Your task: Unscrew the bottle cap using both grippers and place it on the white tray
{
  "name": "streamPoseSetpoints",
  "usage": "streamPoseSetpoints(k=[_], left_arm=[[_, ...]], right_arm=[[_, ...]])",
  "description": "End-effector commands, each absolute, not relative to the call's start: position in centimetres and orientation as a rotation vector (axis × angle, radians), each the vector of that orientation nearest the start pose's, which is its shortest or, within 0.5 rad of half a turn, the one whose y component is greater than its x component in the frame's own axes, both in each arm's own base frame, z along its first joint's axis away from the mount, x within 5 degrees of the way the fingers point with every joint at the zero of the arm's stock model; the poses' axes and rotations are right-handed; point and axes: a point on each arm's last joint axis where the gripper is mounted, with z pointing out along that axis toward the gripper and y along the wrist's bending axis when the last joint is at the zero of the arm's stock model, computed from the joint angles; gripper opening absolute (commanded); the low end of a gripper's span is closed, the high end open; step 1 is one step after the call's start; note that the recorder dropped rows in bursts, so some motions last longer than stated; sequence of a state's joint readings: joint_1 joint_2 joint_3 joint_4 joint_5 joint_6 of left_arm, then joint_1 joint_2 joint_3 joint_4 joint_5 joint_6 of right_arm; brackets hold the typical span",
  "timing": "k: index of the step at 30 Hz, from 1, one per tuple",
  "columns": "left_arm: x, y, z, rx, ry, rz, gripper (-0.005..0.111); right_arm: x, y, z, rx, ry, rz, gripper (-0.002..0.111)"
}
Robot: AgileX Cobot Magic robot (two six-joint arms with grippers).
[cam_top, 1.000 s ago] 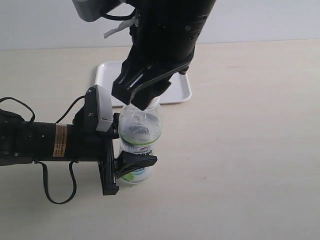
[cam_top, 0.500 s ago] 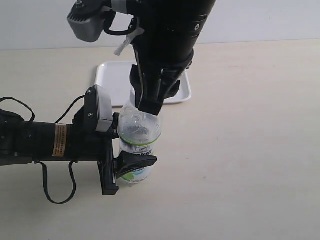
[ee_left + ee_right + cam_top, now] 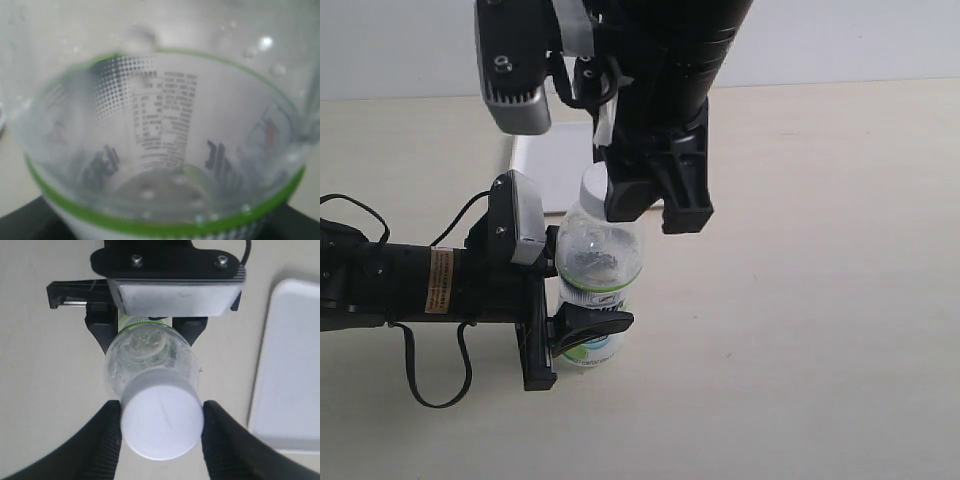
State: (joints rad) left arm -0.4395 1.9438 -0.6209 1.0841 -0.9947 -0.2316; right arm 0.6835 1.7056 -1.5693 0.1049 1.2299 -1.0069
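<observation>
The clear bottle [image 3: 600, 256] stands upright on the table, its green-banded label [image 3: 160, 125] filling the left wrist view. My left gripper [image 3: 582, 328] is shut on the bottle at label height; only black corners of it show in its own view. The white bottle cap [image 3: 161, 420] sits on the neck, and my right gripper [image 3: 161, 412] comes down from above with one black ribbed finger pressed against each side of it. In the exterior view the cap [image 3: 594, 182] peeks out beside the right gripper [image 3: 655, 212]. The white tray [image 3: 545, 160] lies just behind the bottle, largely hidden by the right arm.
The left arm [image 3: 410, 285] with its looping black cable lies along the table at the left. The tray's rim [image 3: 262, 365] sits close beside the bottle in the right wrist view. Bare beige table [image 3: 820, 300] spreads to the right and front.
The right gripper has rotated about the bottle's neck over the last second, its grey camera block swinging round to face the camera. The left gripper and the bottle have stayed put.
</observation>
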Motion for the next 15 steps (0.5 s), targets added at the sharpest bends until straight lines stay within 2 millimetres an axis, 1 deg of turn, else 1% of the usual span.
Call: streamPoseSetpoints(k=[1, 8, 14, 15], left_arm=[[23.65, -18.79, 11.40, 1.336, 1.528, -0.857, 0.000], [23.71, -18.76, 11.37, 1.332, 1.535, -0.850, 0.000], [23.71, -18.76, 11.37, 1.331, 1.537, -0.851, 0.000], [23.71, -18.76, 11.37, 1.331, 1.537, -0.851, 0.000]], right_arm=[[26.79, 23.12, 32.47, -2.247, 1.693, 0.035, 0.000], [26.82, 23.08, 32.46, -2.477, 1.337, -0.041, 0.000], [26.77, 23.14, 32.47, -2.623, 1.023, -0.088, 0.000], [26.76, 23.15, 32.47, -2.634, 0.993, -0.091, 0.000]])
